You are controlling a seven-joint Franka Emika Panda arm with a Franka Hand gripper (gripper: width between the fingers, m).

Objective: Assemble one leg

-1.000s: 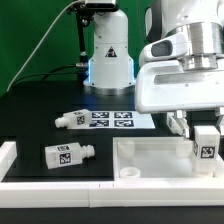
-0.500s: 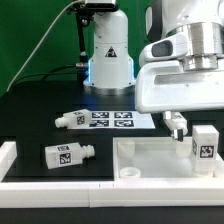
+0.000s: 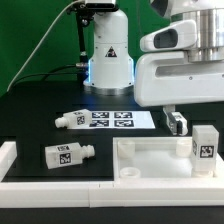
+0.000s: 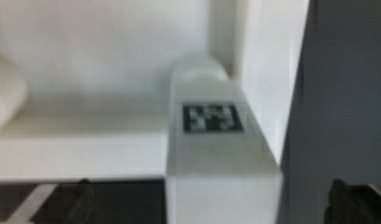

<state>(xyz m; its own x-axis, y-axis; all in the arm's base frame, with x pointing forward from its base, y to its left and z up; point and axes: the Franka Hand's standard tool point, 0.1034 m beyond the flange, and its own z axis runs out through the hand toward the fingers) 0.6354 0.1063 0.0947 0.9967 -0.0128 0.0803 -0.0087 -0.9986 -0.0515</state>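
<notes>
black surface (image 3: pixel 30 115) before a green backdrop, with the arm's white base at the rear centre. item 1: marker board (image 3: pixel 112 120), flat on the surface ahead of the base. item 2: wide white panel (image 3: pixel 150 158) with raised rim, at the front toward the exterior view's right. item 3: upright leg (image 3: pixel 205 143), the task's piece, standing on end at the panel's corner on the exterior view's right, tag facing the camera; in the wrist view the same leg (image 4: pixel 213 130) fills the middle of the picture, set against the panel's inner wall. item 4: fingers (image 3: pixel 178 122), hanging above and just beside the upright leg; the wrist view shows the fingers (image 4: pixel 59 200) spread apart, one on each side of the leg with a visible gap, nothing clamped. item 5: second leg (image 3: pixel 70 120), lying on its side touching or just beside the marker board's end on the exterior view's left. item 6: third leg (image 3: pixel 66 154), lying on its side farther forward, well apart from the panel. status, as a judgement: one leg appears placed at its corner and free of the fingers; whether it is fully seated or fastened cannot be told. if it is, the step is near complete; the loose legs are untouched.
</notes>
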